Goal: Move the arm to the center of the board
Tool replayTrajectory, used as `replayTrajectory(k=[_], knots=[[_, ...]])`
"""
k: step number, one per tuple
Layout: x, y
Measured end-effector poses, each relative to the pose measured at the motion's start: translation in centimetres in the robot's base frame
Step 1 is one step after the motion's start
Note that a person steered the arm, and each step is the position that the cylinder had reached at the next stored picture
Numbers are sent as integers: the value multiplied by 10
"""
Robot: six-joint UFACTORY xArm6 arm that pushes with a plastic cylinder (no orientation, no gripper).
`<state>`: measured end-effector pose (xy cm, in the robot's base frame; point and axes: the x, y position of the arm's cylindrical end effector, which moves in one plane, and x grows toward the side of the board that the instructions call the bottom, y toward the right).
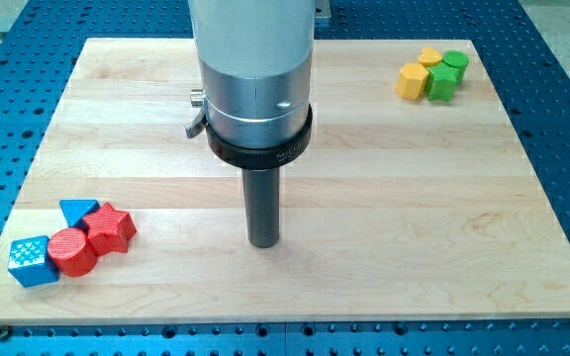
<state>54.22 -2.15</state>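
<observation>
My tip (263,242) rests on the wooden board (414,198), a little below and left of its middle, with no block near it. At the view's lower left sits a cluster: a blue cube (32,262), a red cylinder (71,251), a red star (112,228) and a blue triangle (77,211). At the view's upper right sits another cluster: a yellow hexagon (413,80), a yellow block (429,57), a green cylinder (454,64) and a green block (440,84). Both clusters lie far from my tip.
The arm's wide silver body (255,69) hangs over the top middle of the board and hides part of it. A blue perforated table (562,59) surrounds the board on all sides.
</observation>
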Motion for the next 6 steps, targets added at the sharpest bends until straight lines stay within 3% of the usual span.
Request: replayTrajectory(k=[3,4,5,6], knots=[[0,-2],[-25,-2],[-120,-3],[-146,-6]])
